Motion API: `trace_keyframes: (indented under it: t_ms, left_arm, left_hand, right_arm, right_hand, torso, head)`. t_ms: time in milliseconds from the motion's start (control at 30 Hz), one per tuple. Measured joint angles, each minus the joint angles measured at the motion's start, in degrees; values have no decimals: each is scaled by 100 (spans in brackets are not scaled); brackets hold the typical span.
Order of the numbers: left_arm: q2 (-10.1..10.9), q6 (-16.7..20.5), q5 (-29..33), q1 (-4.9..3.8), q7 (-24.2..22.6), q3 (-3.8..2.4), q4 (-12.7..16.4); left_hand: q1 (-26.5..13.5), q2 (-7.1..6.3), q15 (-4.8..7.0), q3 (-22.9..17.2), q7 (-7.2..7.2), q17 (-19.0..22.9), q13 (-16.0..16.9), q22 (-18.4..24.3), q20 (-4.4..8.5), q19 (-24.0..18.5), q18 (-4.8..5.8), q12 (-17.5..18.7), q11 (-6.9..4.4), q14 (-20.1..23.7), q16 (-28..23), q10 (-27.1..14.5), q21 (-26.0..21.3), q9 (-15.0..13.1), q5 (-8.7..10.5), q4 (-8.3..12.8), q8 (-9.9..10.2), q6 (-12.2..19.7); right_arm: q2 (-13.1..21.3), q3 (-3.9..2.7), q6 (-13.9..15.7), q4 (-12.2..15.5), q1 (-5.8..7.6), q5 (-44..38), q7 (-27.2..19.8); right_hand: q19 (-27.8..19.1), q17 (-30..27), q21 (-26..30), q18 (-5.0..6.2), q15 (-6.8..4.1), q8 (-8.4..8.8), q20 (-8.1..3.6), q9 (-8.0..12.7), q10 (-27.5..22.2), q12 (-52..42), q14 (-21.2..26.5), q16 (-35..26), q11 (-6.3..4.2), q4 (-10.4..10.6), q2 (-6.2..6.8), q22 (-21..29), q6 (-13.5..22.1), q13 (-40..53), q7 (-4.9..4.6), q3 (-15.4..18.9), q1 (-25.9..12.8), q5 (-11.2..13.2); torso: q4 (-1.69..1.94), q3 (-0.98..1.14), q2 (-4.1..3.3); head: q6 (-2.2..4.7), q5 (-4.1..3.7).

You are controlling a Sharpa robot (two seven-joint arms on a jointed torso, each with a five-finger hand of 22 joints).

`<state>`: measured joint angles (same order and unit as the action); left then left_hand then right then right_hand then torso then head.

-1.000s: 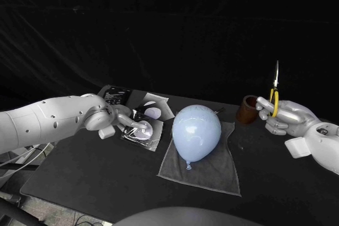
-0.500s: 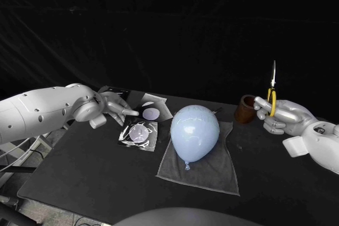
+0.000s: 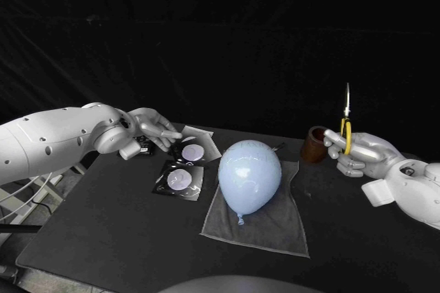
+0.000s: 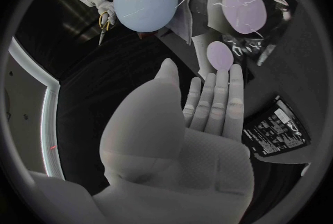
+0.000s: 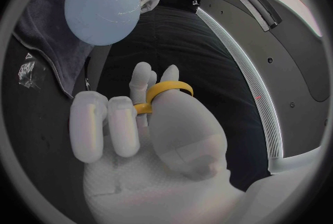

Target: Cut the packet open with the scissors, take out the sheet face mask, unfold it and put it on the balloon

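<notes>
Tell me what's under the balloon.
The balloon lies on a grey cloth spread flat on the black table. The balloon covers the cloth's middle, so anything between them cannot be seen.

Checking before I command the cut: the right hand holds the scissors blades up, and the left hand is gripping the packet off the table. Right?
Not quite. The right hand does hold the scissors blades up, but the left hand grips nothing: its fingers are apart, and the packet lies flat on the table, as the head view shows.
</notes>
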<state>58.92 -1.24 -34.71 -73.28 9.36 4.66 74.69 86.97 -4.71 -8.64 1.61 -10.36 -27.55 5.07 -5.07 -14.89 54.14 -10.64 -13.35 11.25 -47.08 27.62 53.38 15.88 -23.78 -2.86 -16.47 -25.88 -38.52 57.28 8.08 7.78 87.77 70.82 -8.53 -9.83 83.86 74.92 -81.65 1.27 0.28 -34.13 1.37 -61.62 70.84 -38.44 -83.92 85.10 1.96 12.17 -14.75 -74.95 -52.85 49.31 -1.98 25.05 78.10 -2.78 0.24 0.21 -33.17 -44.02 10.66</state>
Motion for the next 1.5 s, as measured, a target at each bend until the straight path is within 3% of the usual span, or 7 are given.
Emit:
trace_keyframes:
  t_ms: [367,567,733,833,1133,1367,1500]
  left_arm:
    - [-390,639,517,-12,-1154,-4,237]
    - [-803,844,837,-12,-1487,-41,191]
    - [-1112,859,1019,-14,-1622,-93,68]
    - [-1274,848,1152,-19,-1679,-117,-72]
    - [-1621,760,1702,-116,-1750,-142,-575]
    - [-1890,584,1926,-322,-1745,-155,-1080]
    - [-2128,430,1934,-527,-1734,-153,-1466]
  left_hand:
    - [552,213,189,-327,-124,50,-61,-26,111,148,1,-196,-214,-189,301,472,97,367,0,-27,183,-676]
    - [495,182,309,-440,-179,-7,-125,-207,361,611,5,-61,-258,-808,739,556,466,609,0,-29,419,-880]
    - [25,127,331,-310,-185,-19,-122,-241,373,640,8,-59,-255,-866,810,638,514,686,0,-29,473,-983]
    - [-103,119,329,-256,-179,-19,-104,-244,373,640,46,-59,-293,-882,837,697,514,697,0,-37,474,-1025]
    - [-263,176,353,-191,-121,59,-66,-236,341,541,48,-112,-337,-794,788,1003,514,748,0,-23,514,-1104]
    - [-555,223,254,-32,-133,240,-72,-113,206,220,50,11,-323,-523,462,1030,288,815,0,-36,632,-1093]
    - [-848,224,153,97,-215,403,-99,-8,62,-24,51,179,-190,-373,165,896,91,863,0,-24,739,-1006]
  right_arm:
    - [-51,4,96,0,-4,-385,72]
    - [-115,4,291,-55,-4,-1021,303]
    - [-180,9,437,-131,23,-1808,562]
    - [-214,9,489,-190,98,-2423,746]
    - [-527,9,400,-845,639,-3805,1828]
    - [-1018,2,137,-1540,1056,-4473,2445]
    - [-1400,7,-53,-1835,1270,-5248,2617]
  right_hand:
    - [0,-1,34,0,0,0,0,-6,0,8,0,-1,0,-40,-18,2,18,19,-17,6,18,0]
    - [0,0,35,0,0,0,0,-4,0,-49,0,6,0,-273,-40,5,58,127,23,-2,284,0]
    - [-20,3,11,0,0,0,-20,40,0,-94,0,6,0,-382,-8,4,58,189,23,-97,437,0]
    - [-20,3,-33,0,0,39,-20,69,0,-140,0,6,0,-445,13,3,58,241,23,-164,536,0]
    - [-20,3,-100,0,1,190,-20,217,0,-210,0,2,0,-570,178,0,44,341,36,-618,832,-299]
    - [-20,-2,-166,0,1,190,-20,229,0,-210,1,28,0,-554,178,0,50,372,30,-636,832,-258]
    - [-20,-2,-255,0,1,200,-20,246,0,-246,0,55,0,-531,178,1,24,403,57,-659,832,-51]
  torso:
    - [-3,2,3]
    - [-2,2,4]
    - [-21,-1,13]
    - [-39,2,21]
    - [-70,13,40]
    - [-75,13,40]
    - [-75,13,33]
  head:
    - [250,-259]
    - [571,-745]
    - [789,-1139]
    - [890,-1291]
    - [1039,-1518]
    - [1099,-1594]
    - [1129,-1610]
